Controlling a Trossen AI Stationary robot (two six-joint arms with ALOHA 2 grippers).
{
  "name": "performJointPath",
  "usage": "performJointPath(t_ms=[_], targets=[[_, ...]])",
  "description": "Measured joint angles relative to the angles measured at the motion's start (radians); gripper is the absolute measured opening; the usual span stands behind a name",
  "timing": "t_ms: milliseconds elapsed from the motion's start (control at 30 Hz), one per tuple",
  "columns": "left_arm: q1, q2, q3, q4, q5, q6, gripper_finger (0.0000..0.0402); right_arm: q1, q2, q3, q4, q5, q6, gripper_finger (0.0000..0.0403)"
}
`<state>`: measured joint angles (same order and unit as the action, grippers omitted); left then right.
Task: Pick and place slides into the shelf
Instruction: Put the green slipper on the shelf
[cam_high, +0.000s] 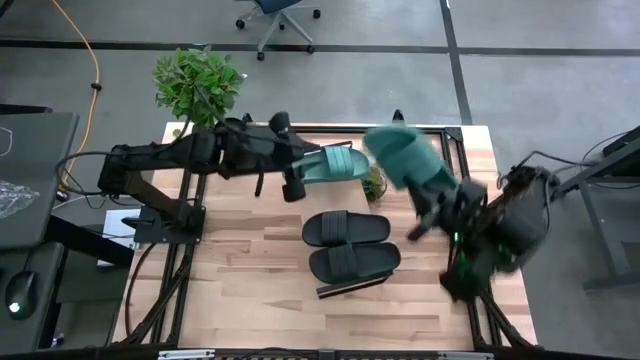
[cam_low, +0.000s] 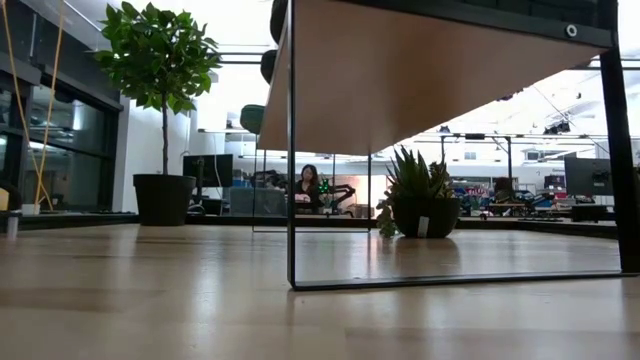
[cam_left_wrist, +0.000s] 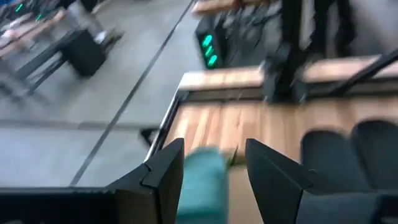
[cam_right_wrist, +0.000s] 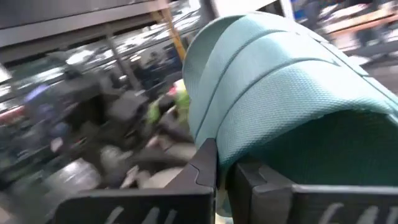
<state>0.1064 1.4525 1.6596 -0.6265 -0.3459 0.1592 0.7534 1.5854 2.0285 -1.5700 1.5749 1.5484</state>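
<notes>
The butcher-block wooden tabletop (cam_high: 250, 290) fills the high view, and in its middle stands the long light-wood plank shelf with thin dark metal frame (cam_high: 470, 150). Only the low view shows that shelf from beneath: the plank's pale underside (cam_low: 400, 80) and the dark frame legs (cam_low: 291, 150), with a small potted spiky plant (cam_low: 418, 195) behind.

The dark left arm (cam_high: 170, 160) reaches from the left over the shelf; the dark right arm (cam_high: 500, 225) comes in from the right.

2 black rubber slide sandals (cam_high: 346, 229) lie side by side mid-table, apart from both arms; the left wrist view shows them as dark shapes (cam_left_wrist: 354, 152).

1 teal green rubber slide sandal (cam_high: 335, 165) lies over the shelf at the left gripper (cam_high: 298, 180), whose 2 fingers (cam_left_wrist: 168, 177) stand fairly wide with the sandal's end (cam_left_wrist: 202, 186) between them. The other teal green slide (cam_high: 405, 155) is lifted in the air to the right of the shelf; the right wrist view shows the right gripper (cam_right_wrist: 225, 177) pinched narrowly on the edge of its ribbed strap (cam_right_wrist: 280, 93).
</notes>
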Motion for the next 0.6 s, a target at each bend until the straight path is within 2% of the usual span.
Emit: performJointPath(t_ms=[133, 200, 400, 600], targets=[[0.068, 0.008, 0.000, 0.136, 0.219, 0.039, 0.0159, -0.101, -0.052, 0.000, 0.003, -0.001, -0.066, 0.0000], [0.092, 0.026, 0.002, 0.192, 0.274, 0.035, 0.0159, -0.155, -0.067, 0.000, 0.006, -0.001, -0.088, 0.0000], [0.164, 0.064, 0.000, 0.236, 0.290, -0.010, 0.0159, -0.306, -0.084, -0.001, 0.033, -0.003, -0.122, 0.0000], [0.190, 0.094, -0.001, 0.217, 0.300, -0.011, 0.0159, -0.362, -0.059, -0.001, 0.169, -0.003, -0.222, 0.0000]])
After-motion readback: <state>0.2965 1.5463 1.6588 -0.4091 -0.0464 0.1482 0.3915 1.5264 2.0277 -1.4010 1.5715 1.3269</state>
